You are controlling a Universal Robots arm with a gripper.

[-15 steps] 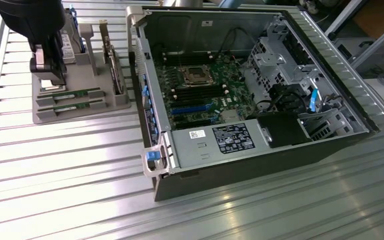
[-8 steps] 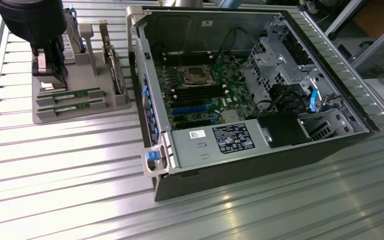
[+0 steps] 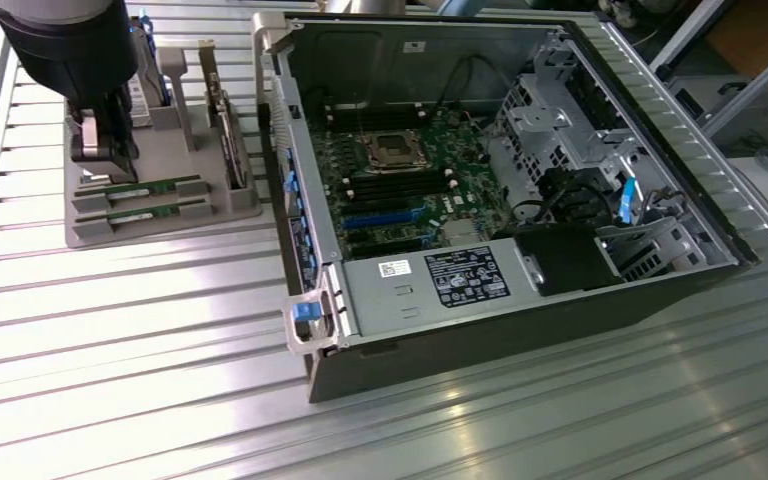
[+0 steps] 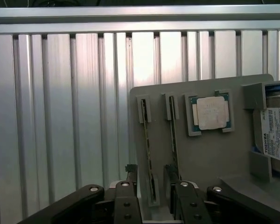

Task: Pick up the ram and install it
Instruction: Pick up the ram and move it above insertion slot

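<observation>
**Gripper Position Over the Holder**

Legible marking: the hard drive (image 4: 275,135) at one edge of the grey holder (image 4: 200,158) carried a white label reading TOSHIBA. The power supply (image 3: 384,300) label inside the computer case (image 3: 491,340) could not be read.

The case stood just beside the holder, at the exterior view's right. The ribbed table (image 3: 131,330) lay bare along the holder's other edges.

The ram (image 4: 148,140), a thin green board, stood on edge in the holder's slots beside a second stick (image 4: 173,135). The gripper (image 4: 154,198) hung over the holder, its fingers spread on either side of the ram and gripping nothing.
</observation>
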